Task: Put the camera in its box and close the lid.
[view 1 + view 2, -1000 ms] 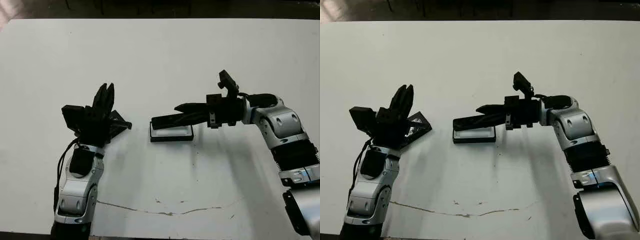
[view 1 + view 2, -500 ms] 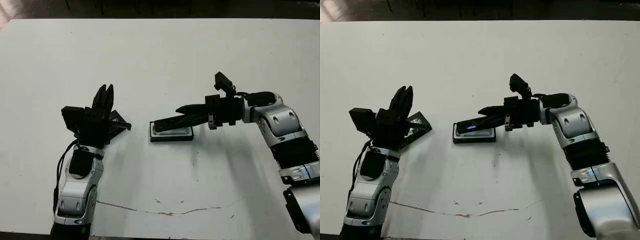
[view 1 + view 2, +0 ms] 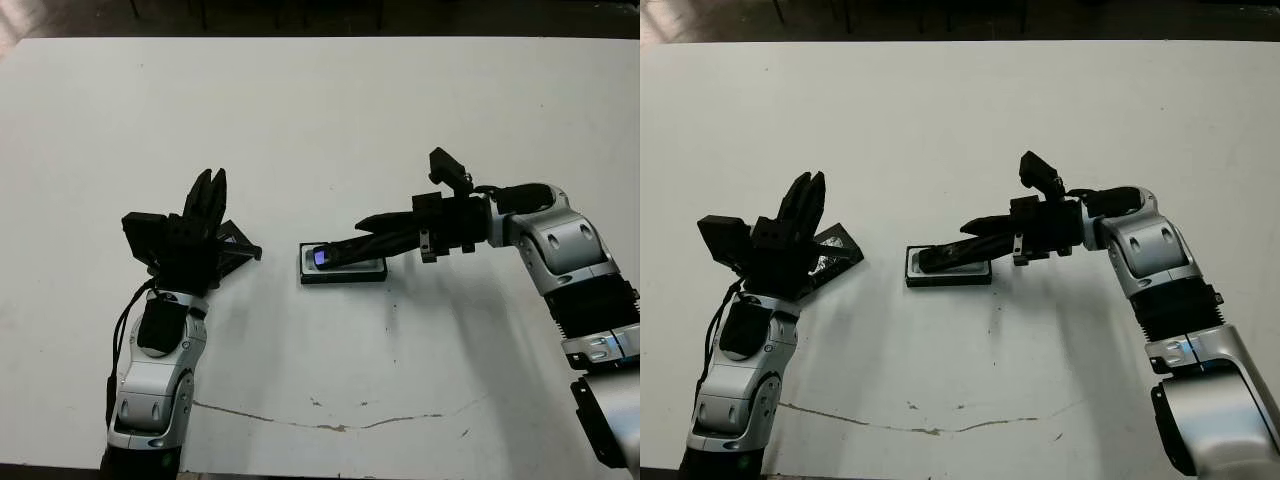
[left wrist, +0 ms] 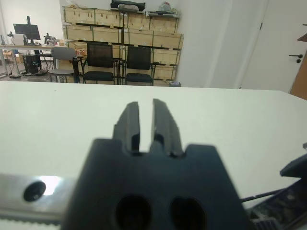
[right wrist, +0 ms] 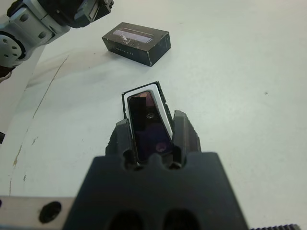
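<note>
Bright, even overhead light washes the white table top [image 3: 320, 110] almost to glare, so its surface shows little texture in the head views. Soft grey shadows fall toward the near edge beneath both arms. The slim black bar-shaped camera [image 3: 340, 257] shows a small blue glow. In both wrist views the black gripper bodies at the bottom are blurred, out of focus.

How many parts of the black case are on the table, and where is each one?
2. The box, white-lined, lies mid-table under the right gripper, with the camera in it. The lid lies apart, by the left gripper. Nothing else seems hidden.
</note>
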